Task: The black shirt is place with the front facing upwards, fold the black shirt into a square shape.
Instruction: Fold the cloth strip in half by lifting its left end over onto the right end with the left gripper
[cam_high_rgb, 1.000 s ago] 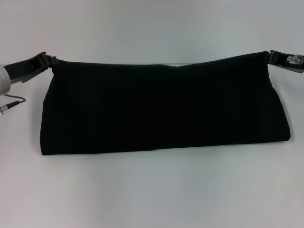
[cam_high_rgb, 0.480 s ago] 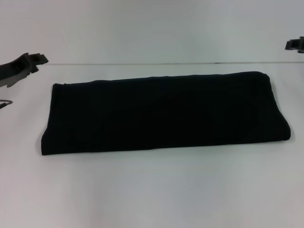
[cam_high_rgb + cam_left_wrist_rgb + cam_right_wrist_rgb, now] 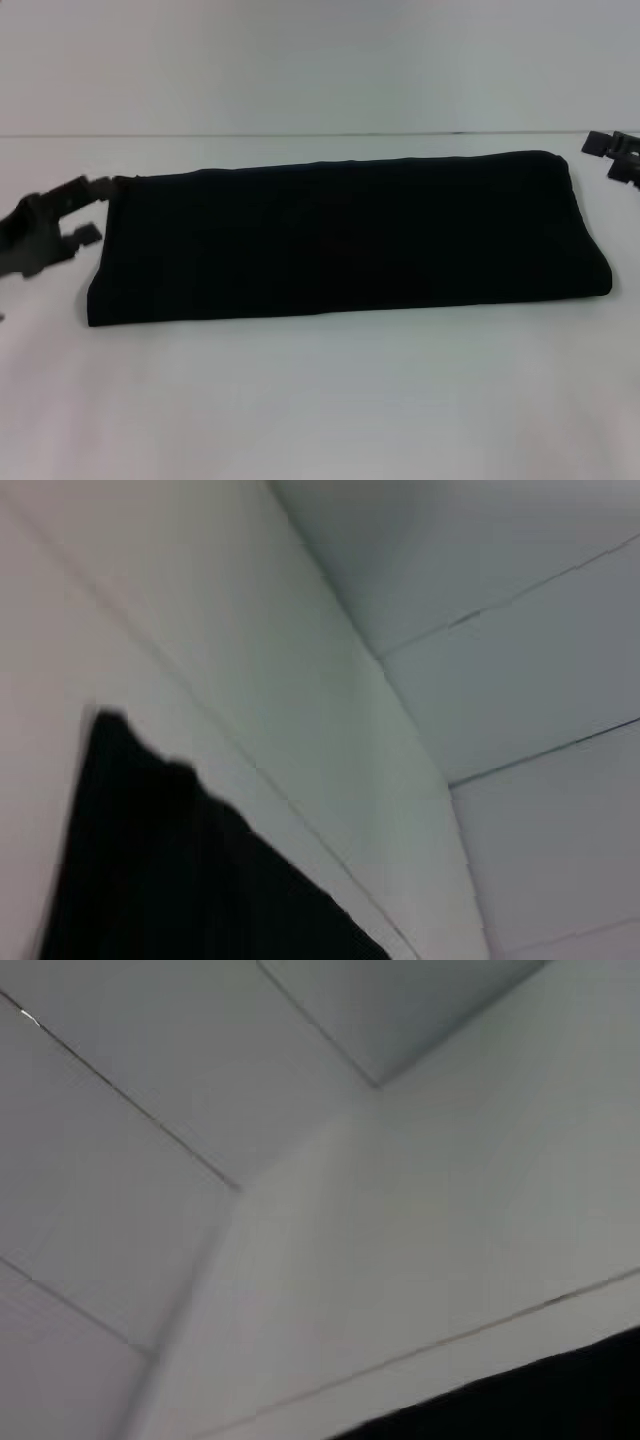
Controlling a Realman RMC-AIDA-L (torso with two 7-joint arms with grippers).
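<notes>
Shirt is lying flat on the white counter, folded into a long horizontal band that runs nearly the full width of the head view, plain black side up, no print showing. Only the head view gets both end effectors: the left end effector sits right at the shirt's far-left corner, fingers spread apart with nothing between them, upper finger just about at the cloth edge, though I honestly can't tell if it's touching. The right end effector is mostly cut off at the frame edge, a little clear of the shirt's far-right corner; two dark prongs with a gap show, so it looks parted and not holding anything. The wrist views don't show either arm's own fingers, but they give you the room instead. The left wrist view catches one corner of the shirt on the counter, with pale panelled walls meeting in a corner beyond it. The right wrist view has just a thin black sliver of shirt and the same kind of pale wall panels with thin seams. The head view only shows a plain light wall behind the counter's far edge.
</notes>
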